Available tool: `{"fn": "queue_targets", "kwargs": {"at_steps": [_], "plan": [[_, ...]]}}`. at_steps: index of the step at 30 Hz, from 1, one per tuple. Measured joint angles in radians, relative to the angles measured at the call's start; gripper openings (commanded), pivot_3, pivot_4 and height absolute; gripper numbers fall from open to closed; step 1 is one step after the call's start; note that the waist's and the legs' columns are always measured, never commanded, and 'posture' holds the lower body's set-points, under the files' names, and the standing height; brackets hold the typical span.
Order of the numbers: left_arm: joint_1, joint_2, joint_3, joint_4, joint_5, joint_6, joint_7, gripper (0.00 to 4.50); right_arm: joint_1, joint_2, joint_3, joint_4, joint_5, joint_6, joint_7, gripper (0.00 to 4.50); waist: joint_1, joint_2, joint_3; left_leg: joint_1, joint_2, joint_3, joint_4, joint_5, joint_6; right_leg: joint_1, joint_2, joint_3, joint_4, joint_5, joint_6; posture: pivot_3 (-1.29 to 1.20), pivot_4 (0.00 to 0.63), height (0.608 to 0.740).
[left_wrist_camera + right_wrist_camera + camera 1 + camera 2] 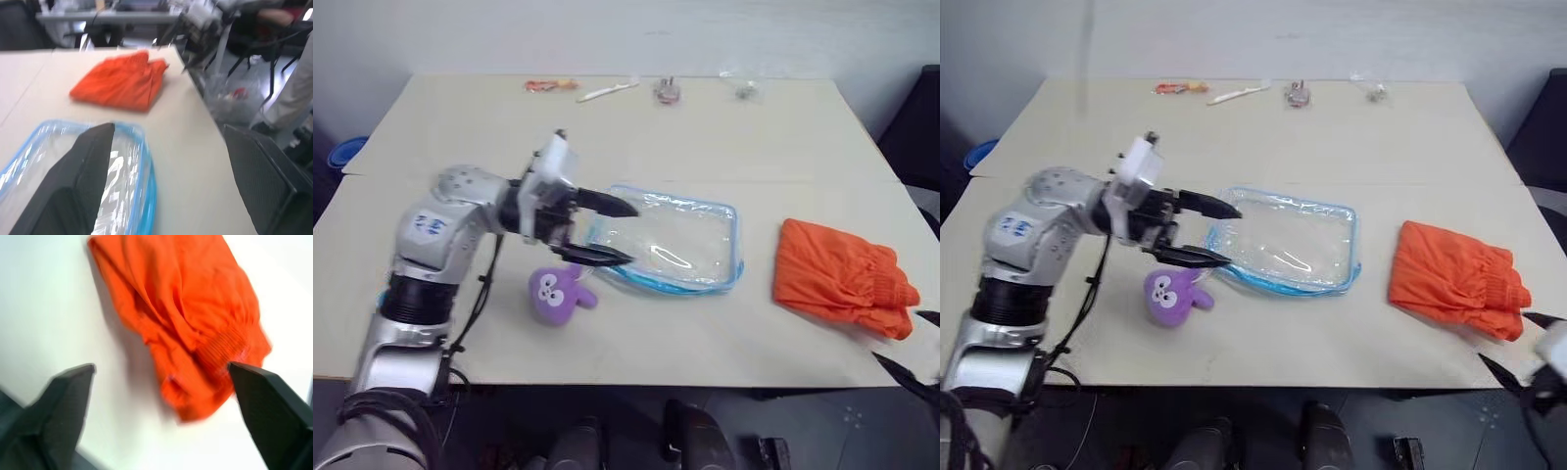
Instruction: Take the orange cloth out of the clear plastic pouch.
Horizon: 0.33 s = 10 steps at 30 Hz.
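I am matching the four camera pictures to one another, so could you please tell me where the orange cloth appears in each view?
Left eye view: orange cloth lies on the table, right of the clear plastic pouch, apart from it.
Right eye view: same place, right of the pouch.
Left wrist view: upper middle, beyond the pouch's blue edge.
Right wrist view: upper centre, above the open fingers.
Shared landmark: the pouch's blue trim, in three views.

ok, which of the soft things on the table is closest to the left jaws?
The purple plush toy, just below the left gripper beside the clear pouch. The orange cloth lies well off to the pouch's other side.
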Motion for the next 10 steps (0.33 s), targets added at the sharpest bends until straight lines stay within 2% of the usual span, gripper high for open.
{"fn": "queue_targets", "kwargs": {"at_steps": [4, 7, 10], "plan": [[0.043, 0.153, 0.056, 0.096, 0.02, -0.037, -0.093, 3.75, 0.075, 0.04, -0.141, -0.01, 0.201, 0.222, 0.061, 4.48, -0.002, 0.0, 0.0, 0.001, 0.0, 0.001, 0.0, -0.001, 0.002, 0.0, -0.001, 0.001, 0.0, 0.0, 0.0, 0.0, 0.15, 0.74], [0.06, 0.22, 0.067, 0.15, 0.038, -0.074, -0.155, 3.75, 0.088, 0.04, -0.206, 0.005, 0.263, 0.284, 0.102, 4.48, 0.002, 0.0, 0.0, 0.001, -0.001, 0.002, 0.0, -0.002, 0.004, 0.0, -0.001, 0.002, 0.0, 0.0, 0.0, 0.0, 0.15, 0.74], [0.062, 0.234, 0.095, 0.198, 0.047, -0.092, -0.156, 3.75, 0.088, 0.039, -0.237, 0.027, 0.287, 0.31, 0.128, 4.48, 0.008, -0.001, 0.0, 0.0, -0.002, 0.002, 0.0, -0.002, 0.004, 0.0, -0.002, 0.002, -0.001, 0.0, 0.0, 0.0, 0.15, 0.74]]}}
